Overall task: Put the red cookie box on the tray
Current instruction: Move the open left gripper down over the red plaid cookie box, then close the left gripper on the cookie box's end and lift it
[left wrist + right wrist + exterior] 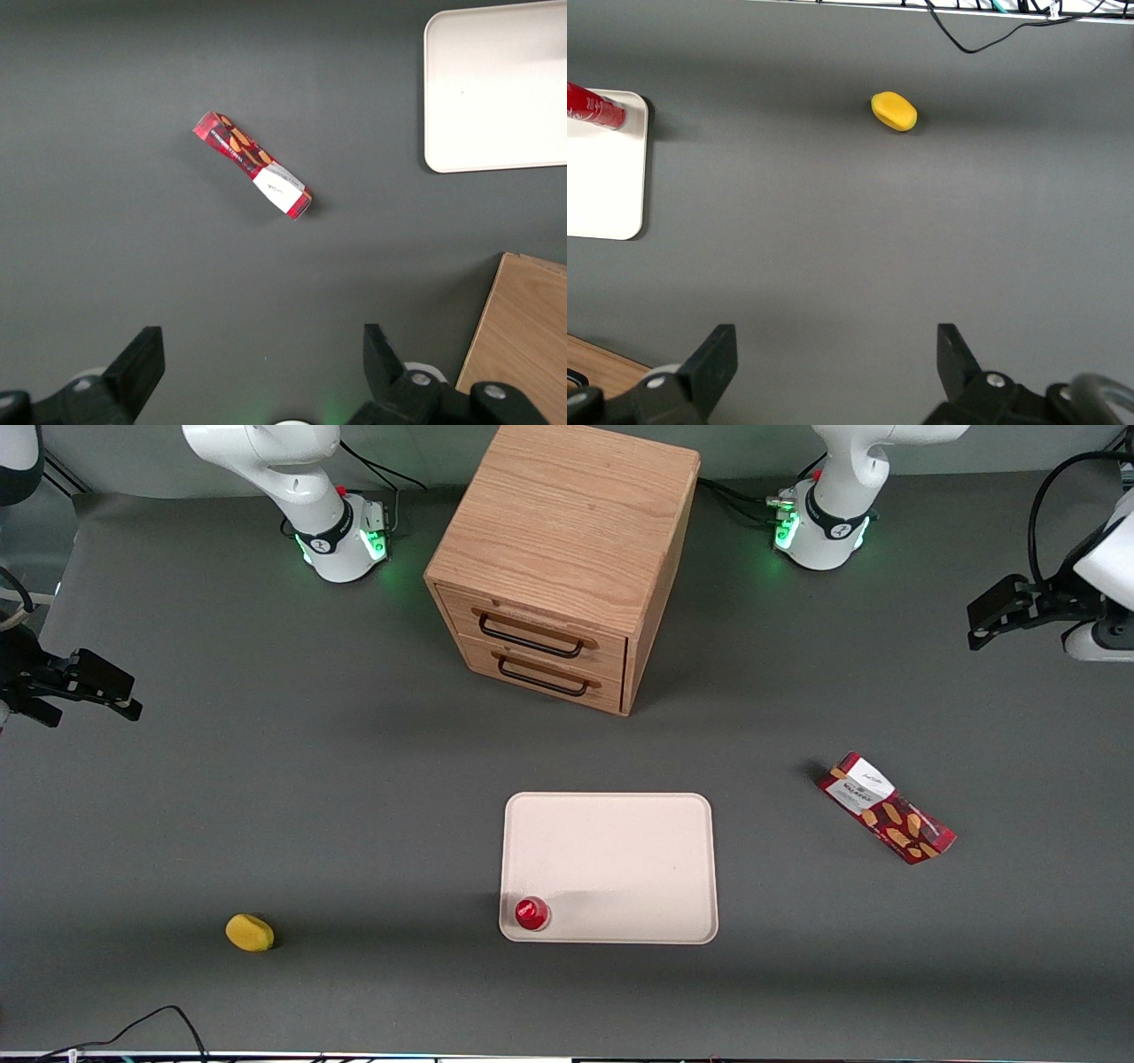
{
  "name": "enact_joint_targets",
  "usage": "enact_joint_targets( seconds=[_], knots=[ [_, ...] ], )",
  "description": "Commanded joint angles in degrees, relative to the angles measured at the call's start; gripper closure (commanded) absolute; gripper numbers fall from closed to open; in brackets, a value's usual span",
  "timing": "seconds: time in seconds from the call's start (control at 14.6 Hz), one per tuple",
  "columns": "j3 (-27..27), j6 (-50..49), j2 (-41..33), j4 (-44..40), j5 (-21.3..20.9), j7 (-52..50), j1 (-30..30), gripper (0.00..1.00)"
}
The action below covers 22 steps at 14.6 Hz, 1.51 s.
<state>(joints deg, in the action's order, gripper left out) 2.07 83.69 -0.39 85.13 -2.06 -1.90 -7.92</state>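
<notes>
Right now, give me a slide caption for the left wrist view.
Open gripper hovers above the table, red cookie box lying flat apart from the tray.

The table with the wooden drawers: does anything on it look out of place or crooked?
The long slim dark-red cookie box lies askew on the grey table, apart from the cream-white tray. A small round red object sits in the tray's corner. The left gripper hovers open, well above the table, holding nothing.
</notes>
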Motion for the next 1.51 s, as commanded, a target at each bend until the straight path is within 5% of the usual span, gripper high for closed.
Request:
enact_joint_targets(
  seconds=[0.0,1.44],
  knots=[
    [0.0,3.9,-0.4,3.8,1.1,-1.9,0.7,0.0],
    [0.0,40.8,16.3,21.4,6.9,-9.8,9.9,0.0]
  ],
)
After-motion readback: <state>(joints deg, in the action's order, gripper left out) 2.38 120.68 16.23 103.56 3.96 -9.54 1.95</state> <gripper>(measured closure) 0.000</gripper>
